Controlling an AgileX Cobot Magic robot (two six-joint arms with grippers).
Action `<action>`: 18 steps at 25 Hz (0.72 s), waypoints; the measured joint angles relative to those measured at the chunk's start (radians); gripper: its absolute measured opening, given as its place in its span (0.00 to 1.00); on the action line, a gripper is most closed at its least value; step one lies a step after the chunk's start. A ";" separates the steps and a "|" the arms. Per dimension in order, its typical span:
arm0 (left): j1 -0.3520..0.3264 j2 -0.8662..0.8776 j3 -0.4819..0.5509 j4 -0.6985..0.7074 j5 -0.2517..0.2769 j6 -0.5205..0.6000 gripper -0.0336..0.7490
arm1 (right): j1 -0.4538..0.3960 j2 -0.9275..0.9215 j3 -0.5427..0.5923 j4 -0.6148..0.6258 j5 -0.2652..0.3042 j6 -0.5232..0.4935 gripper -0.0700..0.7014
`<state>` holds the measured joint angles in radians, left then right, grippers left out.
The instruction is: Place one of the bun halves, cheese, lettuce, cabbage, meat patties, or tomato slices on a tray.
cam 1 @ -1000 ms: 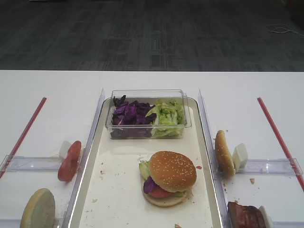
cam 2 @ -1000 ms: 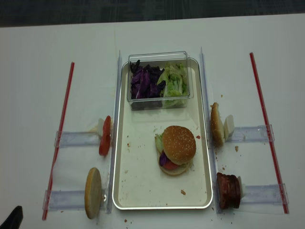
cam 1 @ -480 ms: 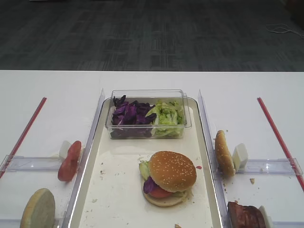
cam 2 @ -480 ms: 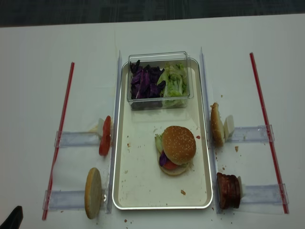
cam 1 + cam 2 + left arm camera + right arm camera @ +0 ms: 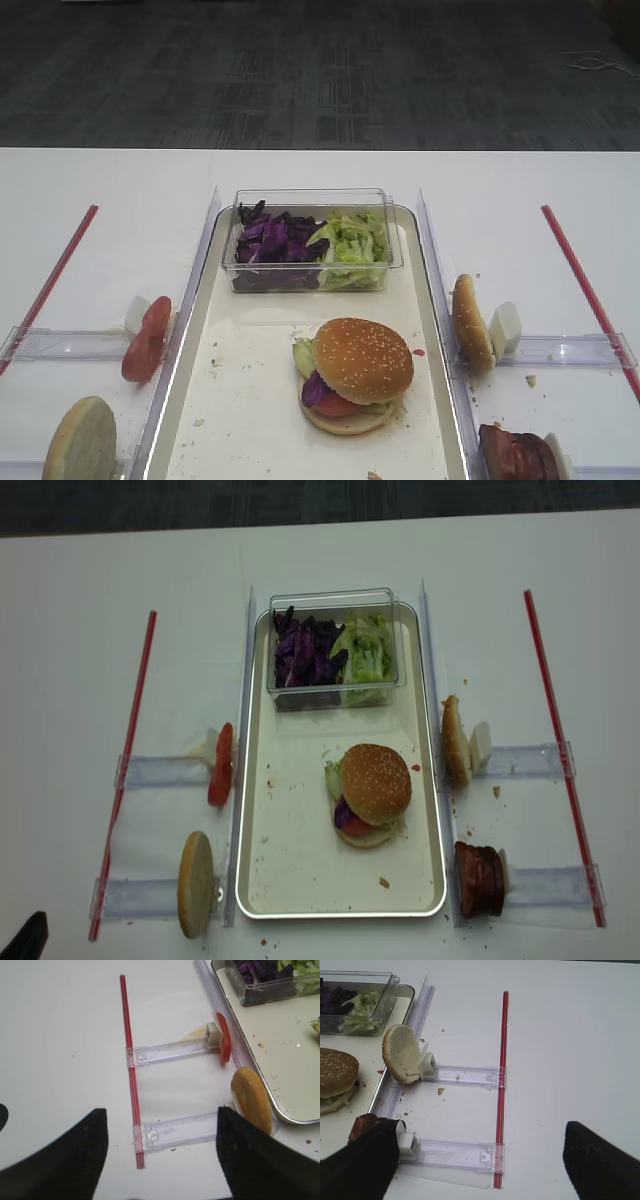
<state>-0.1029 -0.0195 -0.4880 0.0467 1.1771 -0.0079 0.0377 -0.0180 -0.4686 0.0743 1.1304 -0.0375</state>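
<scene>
One white table (image 5: 100,180), seemingly carpeted floor (image 5: 320,70)

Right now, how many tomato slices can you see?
2: one tomato slice standing on edge left of the tray, another tucked inside the burger. More may hide there.

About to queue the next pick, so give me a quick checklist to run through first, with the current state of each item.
1. Right gripper jaws spread, nothing between them: ok.
2. Left gripper jaws apart, empty: ok.
3. Assembled burger sits whole on the tray, sesame bun top on: ok.
4. Meat patties standing in their holder right of the tray: ok.
5. Tomato slices upright in the left holder: ok.
6. Cheese supply: cannot tell, none visible.
</scene>
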 joint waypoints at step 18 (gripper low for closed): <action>0.000 0.000 0.000 0.000 0.000 0.000 0.63 | 0.000 0.000 0.000 0.000 0.000 0.002 0.98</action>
<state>-0.1029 -0.0195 -0.4880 0.0467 1.1771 -0.0079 0.0377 -0.0180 -0.4686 0.0743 1.1304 -0.0354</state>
